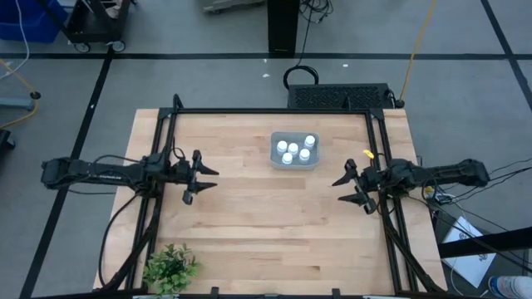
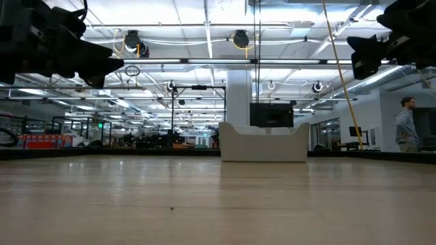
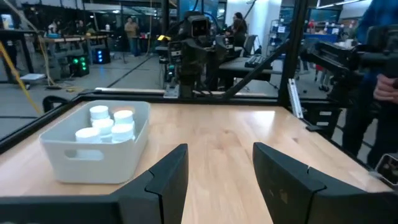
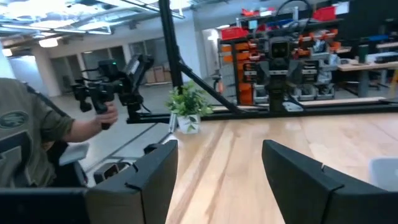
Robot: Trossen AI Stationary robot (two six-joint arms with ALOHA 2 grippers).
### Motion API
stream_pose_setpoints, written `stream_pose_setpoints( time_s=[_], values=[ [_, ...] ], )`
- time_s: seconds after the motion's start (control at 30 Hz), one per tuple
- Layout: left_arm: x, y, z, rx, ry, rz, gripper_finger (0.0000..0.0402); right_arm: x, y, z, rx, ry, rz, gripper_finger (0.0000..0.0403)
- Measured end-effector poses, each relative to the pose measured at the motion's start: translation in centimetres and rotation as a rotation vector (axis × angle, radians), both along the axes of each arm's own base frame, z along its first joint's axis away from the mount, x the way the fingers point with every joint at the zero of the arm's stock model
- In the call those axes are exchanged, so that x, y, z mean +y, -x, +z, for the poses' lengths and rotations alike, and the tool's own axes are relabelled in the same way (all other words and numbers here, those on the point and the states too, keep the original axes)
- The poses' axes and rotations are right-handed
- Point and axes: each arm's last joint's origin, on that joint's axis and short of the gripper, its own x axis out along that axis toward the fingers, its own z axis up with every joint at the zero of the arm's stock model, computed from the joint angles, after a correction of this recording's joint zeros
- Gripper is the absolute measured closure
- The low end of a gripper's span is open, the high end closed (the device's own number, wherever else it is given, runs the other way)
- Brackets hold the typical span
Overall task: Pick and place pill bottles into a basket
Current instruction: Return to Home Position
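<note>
High view shows a small green leafy plant (image 1: 170, 267) at a corner of the pale wooden table (image 1: 249, 224), well apart from the shallow translucent grey-blue plastic basket (image 1: 275, 159); the left claw (image 1: 209, 178) hangs above the table to the left of the basket, fingers spread, pinching nothing; five tiny white round-capped pill bottles (image 1: 293, 150) stand upright inside the basket, clustered together; the right claw (image 1: 339, 191) hangs to the right of the basket, fingers likewise spread and empty; both claws point inward toward the table's middle.
</note>
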Motion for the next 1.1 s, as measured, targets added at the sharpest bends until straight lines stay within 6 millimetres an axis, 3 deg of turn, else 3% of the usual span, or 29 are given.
stream_pose_setpoints(
  time_s=[0.23,0.57,0.93,1.1],
  values=[
    [1.2,0.5,0.2,-0.005,0.039,0.080,0.0215,-0.6,1.3,-0.2,-0.004,0.001,-0.050,0.0175],
    [2.5,1.7,0.1,0.010,0.057,0.091,0.0215,-0.8,1.3,-0.5,0.022,0.070,-0.022,0.0175],
    [2.5,1.9,-0.7,0.076,-0.076,0.120,0.0215,-1.0,1.2,-0.7,0.020,0.095,-0.045,0.0175],
    [2.9,1.8,-0.8,0.096,0.040,0.222,0.0215,-1.0,1.2,-0.8,0.025,0.110,-0.070,0.0177]
  ],
)
